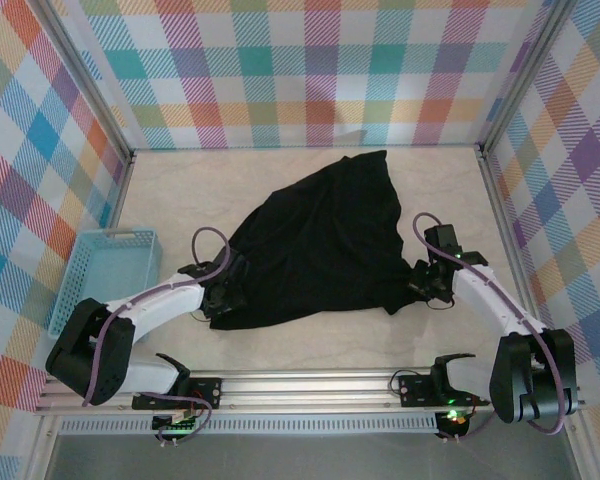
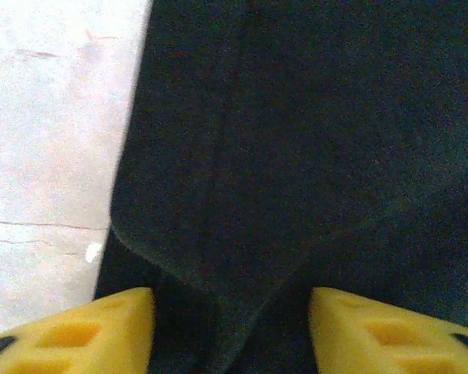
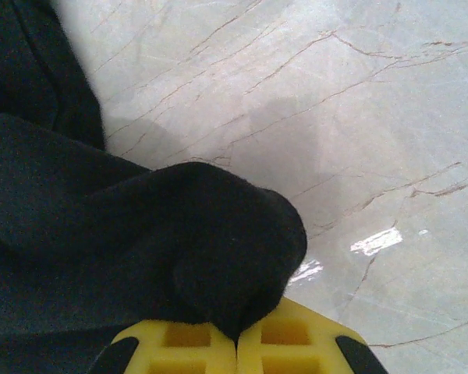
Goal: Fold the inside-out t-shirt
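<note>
The inside-out t-shirt [image 1: 320, 240] is a plain black cloth lying spread across the middle of the pale table, narrowing to a point at the back. My left gripper [image 1: 225, 290] sits at its near left corner. In the left wrist view its yellow fingers [image 2: 86, 331] stand apart, with a raised fold of the t-shirt [image 2: 242, 195] between them; the left gripper [image 2: 230, 335] is open around it. My right gripper [image 1: 427, 280] is at the near right corner. In the right wrist view the right gripper [image 3: 235, 343] is shut on a bunched lump of the t-shirt [image 3: 218, 241].
A light blue plastic basket [image 1: 105, 275] stands at the left edge of the table. Plaid walls [image 1: 310, 70] enclose the back and both sides. An aluminium rail [image 1: 310, 385] runs along the near edge. Bare tabletop [image 3: 335, 117] lies right of the shirt.
</note>
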